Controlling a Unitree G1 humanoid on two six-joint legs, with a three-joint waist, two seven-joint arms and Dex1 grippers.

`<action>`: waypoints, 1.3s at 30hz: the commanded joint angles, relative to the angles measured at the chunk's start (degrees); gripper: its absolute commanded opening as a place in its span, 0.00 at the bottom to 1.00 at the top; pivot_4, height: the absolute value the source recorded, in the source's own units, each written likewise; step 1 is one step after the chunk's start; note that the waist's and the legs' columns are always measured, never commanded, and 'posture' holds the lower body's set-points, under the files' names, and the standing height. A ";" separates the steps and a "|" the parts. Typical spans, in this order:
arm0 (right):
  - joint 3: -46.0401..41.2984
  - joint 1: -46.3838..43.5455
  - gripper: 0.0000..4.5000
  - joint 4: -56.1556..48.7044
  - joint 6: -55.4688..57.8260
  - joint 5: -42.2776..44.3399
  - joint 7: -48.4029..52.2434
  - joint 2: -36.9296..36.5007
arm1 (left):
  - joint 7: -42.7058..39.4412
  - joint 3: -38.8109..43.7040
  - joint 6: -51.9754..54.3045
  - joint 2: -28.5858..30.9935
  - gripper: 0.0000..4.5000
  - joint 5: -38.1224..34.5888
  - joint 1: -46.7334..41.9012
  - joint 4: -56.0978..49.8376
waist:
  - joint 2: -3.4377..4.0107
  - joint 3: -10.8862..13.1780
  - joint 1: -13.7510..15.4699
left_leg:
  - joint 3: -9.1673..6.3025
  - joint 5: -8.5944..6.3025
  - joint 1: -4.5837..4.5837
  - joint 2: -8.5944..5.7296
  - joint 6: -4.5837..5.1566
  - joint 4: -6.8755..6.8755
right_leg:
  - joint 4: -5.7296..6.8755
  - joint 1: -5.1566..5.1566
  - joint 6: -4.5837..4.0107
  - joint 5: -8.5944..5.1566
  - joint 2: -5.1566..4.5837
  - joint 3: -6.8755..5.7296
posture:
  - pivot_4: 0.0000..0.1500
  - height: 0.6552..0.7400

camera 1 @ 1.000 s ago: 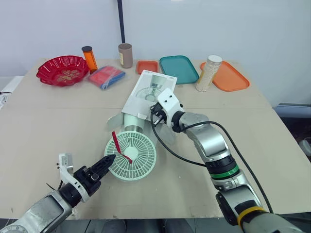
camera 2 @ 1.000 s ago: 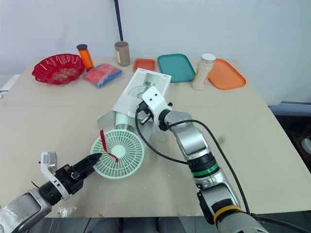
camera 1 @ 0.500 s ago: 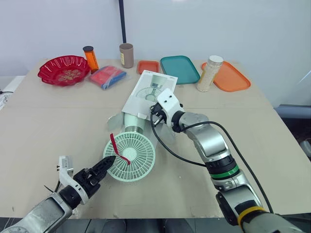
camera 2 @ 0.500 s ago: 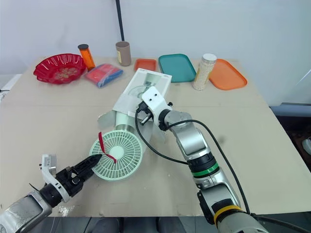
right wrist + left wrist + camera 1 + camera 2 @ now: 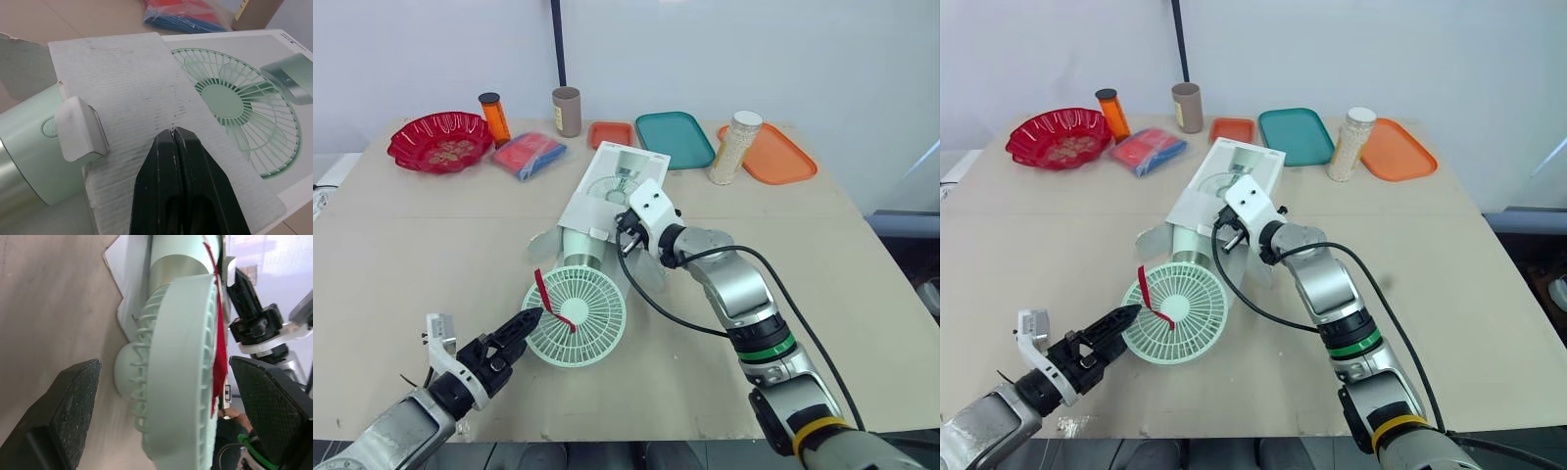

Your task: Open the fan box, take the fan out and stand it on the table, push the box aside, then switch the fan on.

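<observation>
Tan table under fan box, fan, red bowl

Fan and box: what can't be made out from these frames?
- Base of the fan: eye views, inside the fan box, hidden by its flap.
- Part of the fan head's rim: left wrist view, cut off by the frame edge.
- Fingertips of the right pincer: eye views, hidden behind its white wrist mount.
- Contents of the red bowl: eye views, too small.
</observation>
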 commanded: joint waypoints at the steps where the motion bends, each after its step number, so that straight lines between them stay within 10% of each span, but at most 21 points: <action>1: 1.32 1.35 0.00 1.05 0.83 -0.47 0.71 -0.08 | -1.63 4.02 -0.10 1.58 0.99 -1.44 1.47 -1.96 | 0.01 0.00 0.01 | 0.00 0.00 0.00 0.00 0.00 0.00 | 0.00 0.00 0.00 0.00 0.00 0.00 | 1.00 1.00; 8: 1.12 1.02 0.00 0.83 0.69 -0.25 0.57 0.53 | -7.10 12.03 4.93 10.74 0.99 -0.56 3.16 2.08 | 0.03 0.02 -0.01 | 0.01 0.00 0.00 0.00 0.00 -0.01 | 0.00 -0.02 0.00 -0.01 0.00 -0.01 | 1.00 1.00; 21: -1.43 -0.69 0.00 -6.95 -0.54 1.25 1.57 -0.27 | -35.68 10.38 4.93 22.19 0.99 39.60 -4.13 13.11 | 0.27 0.26 -0.05 | 0.14 0.02 -0.17 0.03 -0.03 -0.14 | -0.01 -0.33 -0.07 -0.03 0.02 0.05 | 1.00 1.00; 33: -7.96 -4.60 0.99 -20.91 12.72 11.99 8.73 -6.39 | -51.19 8.28 1.06 22.59 1.00 59.85 -8.20 14.89 | 0.27 0.33 -0.05 | 0.15 0.02 -0.33 0.08 -0.04 -0.14 | 0.00 -0.52 -0.12 0.00 -0.04 -0.01 | 1.00 1.00; 39: -14.85 -1.56 0.99 -26.82 16.94 23.18 18.61 -15.59 | -54.51 3.88 -2.21 22.43 1.00 67.59 -12.88 14.82 | 0.27 0.36 0.10 | 0.14 0.00 -0.35 0.08 -0.01 -0.14 | 0.00 -0.51 -0.13 0.01 -0.04 -0.05 | 1.00 1.00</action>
